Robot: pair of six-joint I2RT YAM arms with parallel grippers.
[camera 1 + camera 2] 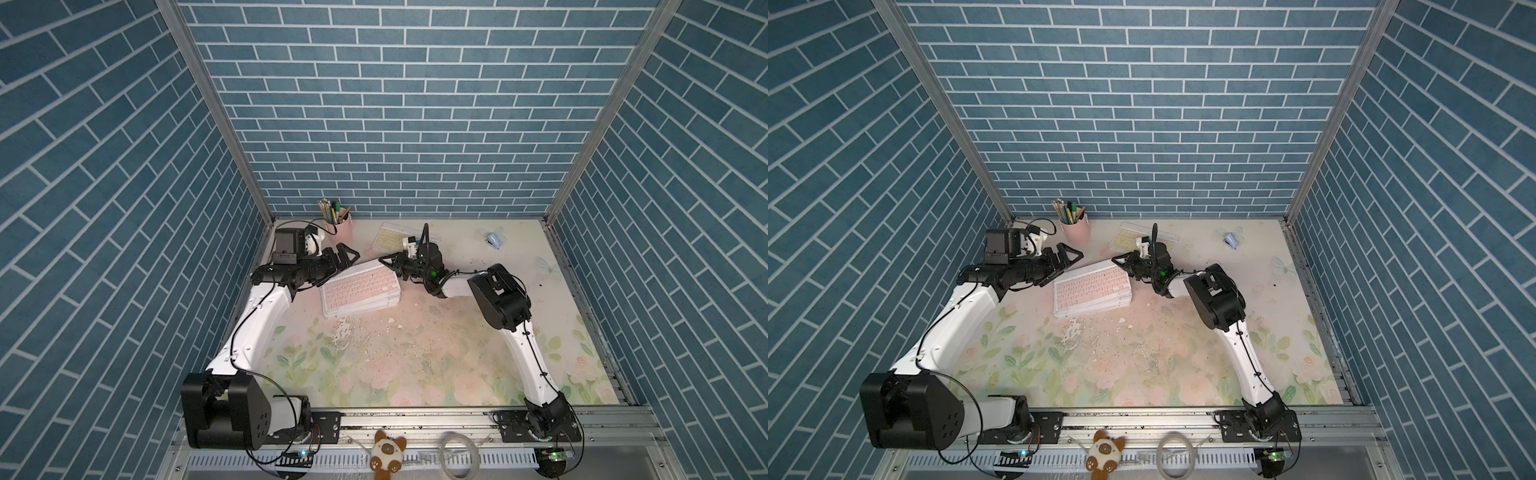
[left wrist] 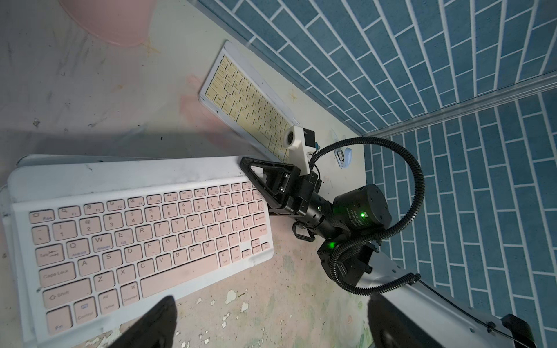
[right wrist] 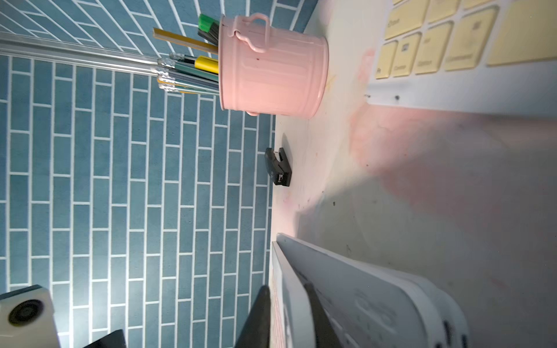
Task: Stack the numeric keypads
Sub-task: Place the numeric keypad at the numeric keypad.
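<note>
Two robot arms reach over a flowered table [image 1: 415, 365] walled in by blue brick pattern.

In both top views, a stack of keypads [image 1: 362, 308] lies toward the back of the table, near the middle. A pink keypad [image 1: 360, 284] is on top, turned slightly askew. The left arm [image 1: 266, 320] ends at the stack's left end, and the left jaws are spread wide with nothing between them. The right arm [image 1: 523, 345] ends at the stack's far right corner. A yellow keypad [image 1: 1126, 240] lies alone behind the stack, close to the back wall. A pink cup [image 1: 340, 227] of pencils stands at the back left. A small blue stapler [image 1: 493, 240] sits at the back right, well apart from the keypads.

In the left wrist view, the left jaws again stand wide over bare table beside the pink keypad. Another white frame [image 2: 120, 171] juts out from under the pink keypad. The right jaws meet the far corner of the pink keypad.

In the right wrist view, the right jaws stand narrowly apart. One of the fingers [image 3: 256, 319] is on each side of the pink keypad's edge. Whether they press on it cannot be told. A black stapler [image 3: 278, 167] lies by the wall near the cup.
</note>
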